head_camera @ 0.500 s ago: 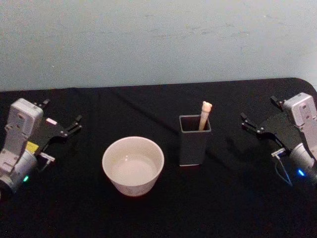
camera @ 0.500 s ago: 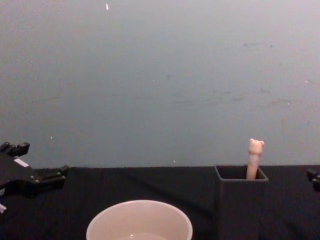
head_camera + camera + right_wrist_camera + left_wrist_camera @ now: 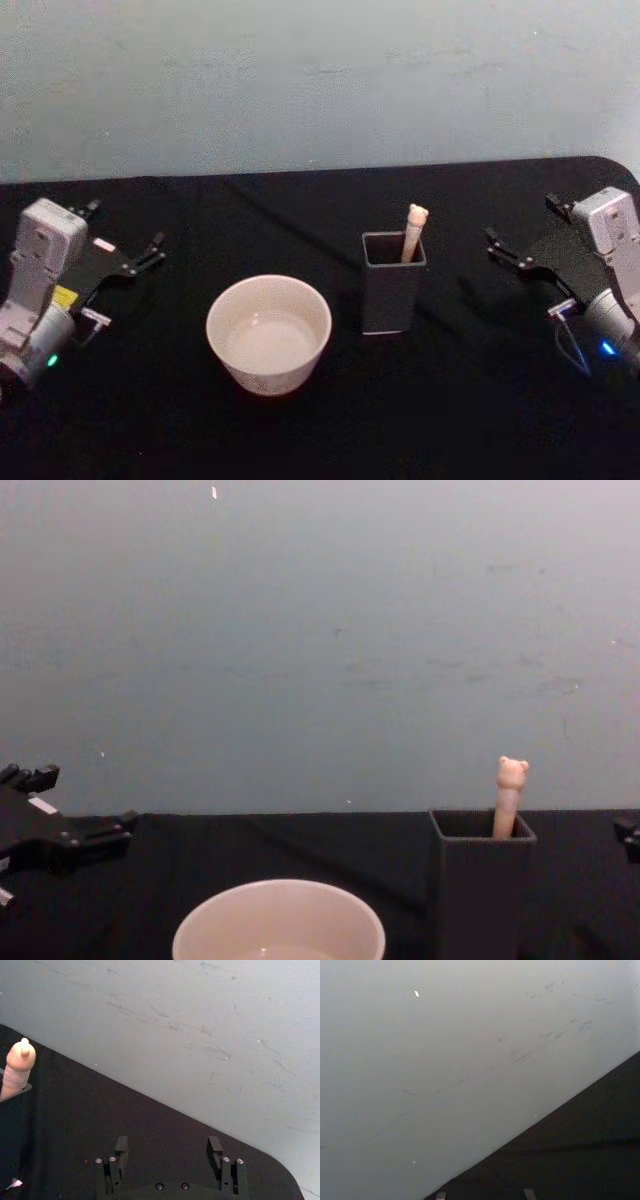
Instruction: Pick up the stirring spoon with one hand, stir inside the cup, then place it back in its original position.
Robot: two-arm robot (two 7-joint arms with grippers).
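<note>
We find the stirring spoon (image 3: 415,228) standing handle-up in the dark holder (image 3: 390,295), its bear head poking out for an easy pinch, just right of the cup (image 3: 265,372) on the bench (image 3: 450,410). Our right end effector (image 3: 520,219) hovers at the right edge, fingers apart. The left end effector (image 3: 125,226), likewise spread, sits far left.

The table (image 3: 300,440) is plain black. The wall (image 3: 300,80) behind it is pale grey-blue, with a few faint darker scratches. The cup (image 3: 268,335) is cream-white and has a faint grey print near its base. The box (image 3: 390,300) is dark grey, and the spoon (image 3: 414,232) handle above its rim is pale beige. The left gripper (image 3: 127,225) has black fingers, a light grey body, a small white label, a yellow sticker and a green light. The right gripper (image 3: 520,218) is also black and light grey, with a blue light.
</note>
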